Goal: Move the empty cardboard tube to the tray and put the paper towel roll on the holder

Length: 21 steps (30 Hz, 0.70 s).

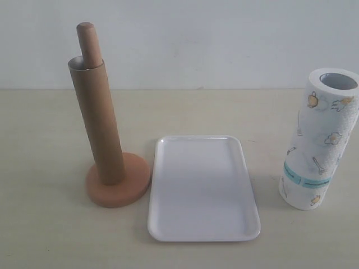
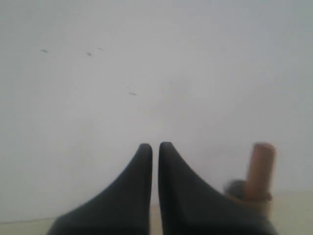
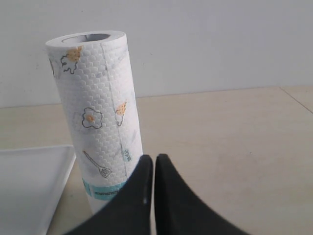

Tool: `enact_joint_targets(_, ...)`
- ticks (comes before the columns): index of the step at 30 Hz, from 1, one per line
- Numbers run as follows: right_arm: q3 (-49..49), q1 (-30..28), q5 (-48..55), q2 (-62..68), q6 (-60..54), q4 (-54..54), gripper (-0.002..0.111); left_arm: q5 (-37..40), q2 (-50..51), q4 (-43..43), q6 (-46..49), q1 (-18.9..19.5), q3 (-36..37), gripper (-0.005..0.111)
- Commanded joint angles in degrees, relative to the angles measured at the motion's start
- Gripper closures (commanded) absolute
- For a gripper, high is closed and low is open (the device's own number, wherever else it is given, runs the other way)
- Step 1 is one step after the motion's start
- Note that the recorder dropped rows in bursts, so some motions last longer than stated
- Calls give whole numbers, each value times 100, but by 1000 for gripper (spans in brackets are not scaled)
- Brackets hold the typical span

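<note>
The brown cardboard tube (image 1: 98, 120) stands slipped over the holder (image 1: 118, 180), whose rod top (image 1: 88, 42) pokes out above it. A white tray (image 1: 203, 232) lies flat in the middle, with nothing on it. At the right stands the paper towel roll (image 1: 321, 140), upright. Neither gripper shows in the exterior view. My left gripper (image 2: 155, 146) is shut, empty, with the rod top (image 2: 259, 169) and tube rim (image 2: 237, 188) off to one side. My right gripper (image 3: 154, 157) is shut, empty, just short of the paper towel roll (image 3: 98, 117).
A beige table (image 1: 45, 140) carries everything, with a plain white wall (image 1: 213, 39) behind. A corner of the tray (image 3: 29, 181) shows beside the roll in the right wrist view.
</note>
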Motion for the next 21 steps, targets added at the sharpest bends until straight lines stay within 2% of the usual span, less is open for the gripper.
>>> enact_joint_targets(1,-2,16,-74,-25,0,-20,107,-1280,631,2195,-1119,-28,270,103)
enact_joint_targets(5,-2,16,-74,-25,12,-20,107,-1782,1279,2793,-1119,-28,449,103)
enact_joint_targets(13,-2,16,-74,-25,12,-20,107,-1772,2180,2776,-702,-28,502,103)
enact_joint_targets(18,-2,16,-74,-25,12,-20,107,-2307,2846,2773,-659,-28,502,102)
enact_joint_targets(21,-2,16,-74,-25,12,-20,107,-2409,3182,2676,-402,-28,502,89)
